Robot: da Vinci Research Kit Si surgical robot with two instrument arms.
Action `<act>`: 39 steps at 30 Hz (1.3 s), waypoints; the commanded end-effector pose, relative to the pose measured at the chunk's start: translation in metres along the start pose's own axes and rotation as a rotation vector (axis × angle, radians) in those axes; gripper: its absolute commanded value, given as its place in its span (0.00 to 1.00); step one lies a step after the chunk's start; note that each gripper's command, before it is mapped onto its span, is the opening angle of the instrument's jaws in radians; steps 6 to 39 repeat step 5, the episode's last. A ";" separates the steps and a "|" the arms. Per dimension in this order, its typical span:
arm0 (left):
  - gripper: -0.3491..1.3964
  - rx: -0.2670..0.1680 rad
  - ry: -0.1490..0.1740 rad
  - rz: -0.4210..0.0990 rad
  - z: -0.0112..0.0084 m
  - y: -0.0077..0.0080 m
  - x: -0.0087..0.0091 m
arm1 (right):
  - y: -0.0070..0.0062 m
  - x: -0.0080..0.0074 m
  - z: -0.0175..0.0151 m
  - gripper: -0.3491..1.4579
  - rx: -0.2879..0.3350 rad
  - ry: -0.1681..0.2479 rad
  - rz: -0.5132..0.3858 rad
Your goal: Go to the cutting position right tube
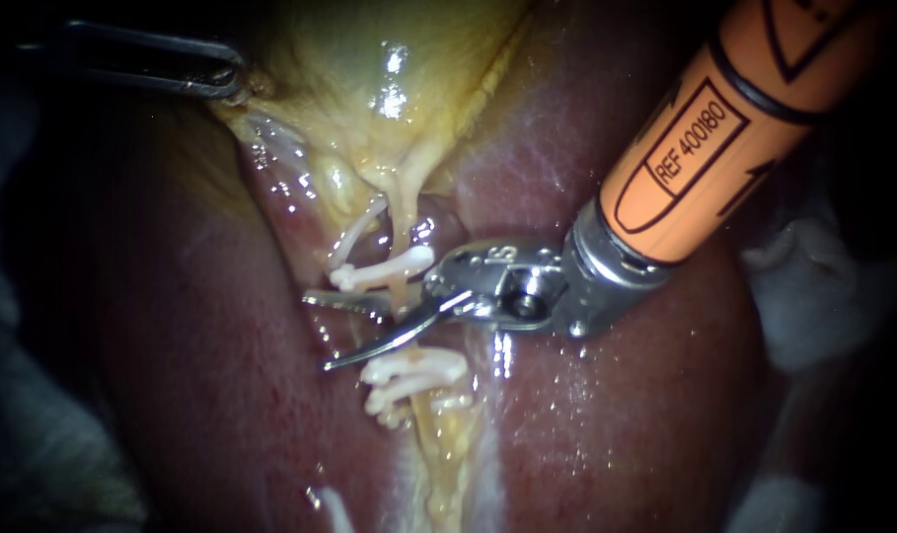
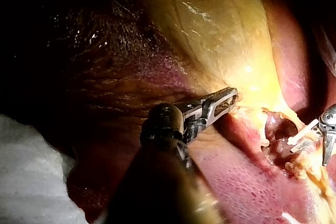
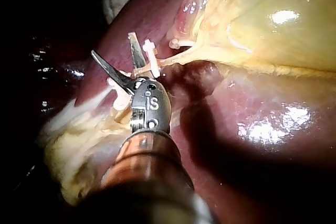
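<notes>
Nearest the endoscope, my right instrument [image 1: 318,331] comes in from about 1 o'clock. Its orange shaft crosses the liver [image 1: 616,415], and its two curved blades point toward 9 o'clock. The jaws stand apart with a clear gap and grip nothing. They seem to be held this way so that they can take the right tube [image 1: 402,296] crosswise. This tube is the yellowish strand that runs down from the gallbladder toward 6 o'clock. It passes through the open gap close to the hinge, with one blade at its 12 o'clock side and the other at its 6 o'clock side. I cannot tell whether either blade touches it. The upper clip [image 1: 384,268] sits on the tube just at 12 o'clock of the blades, and the lower clips [image 1: 413,370] sit just at 6 o'clock. The opening therefore lies over the bare stretch between them, which I judge to be the sensible place for a cut. Farther back, toward 10 o'clock, my left instrument [image 1: 233,84] has its jaws clamped on the edge of the gallbladder [image 1: 369,49]. It appears to draw the gallbladder up and away, which would keep the tube taut and exposed.
</notes>
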 end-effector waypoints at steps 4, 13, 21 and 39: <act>0.00 0.000 0.000 0.000 0.0000 0.0000 0.0000 | 0.0000 -0.0001 0.0000 0.89 -0.001 0.000 0.000; 0.00 0.000 0.000 0.000 0.0000 0.0000 0.0000 | 0.0000 -0.0001 0.0000 0.89 -0.001 0.000 0.000; 0.00 0.000 0.000 0.000 0.0000 0.0000 0.0000 | 0.0000 -0.0001 0.0000 0.89 -0.001 0.000 0.000; 0.00 0.000 0.000 0.000 0.0000 0.0000 0.0000 | 0.0000 -0.0001 0.0000 0.89 -0.001 0.000 0.000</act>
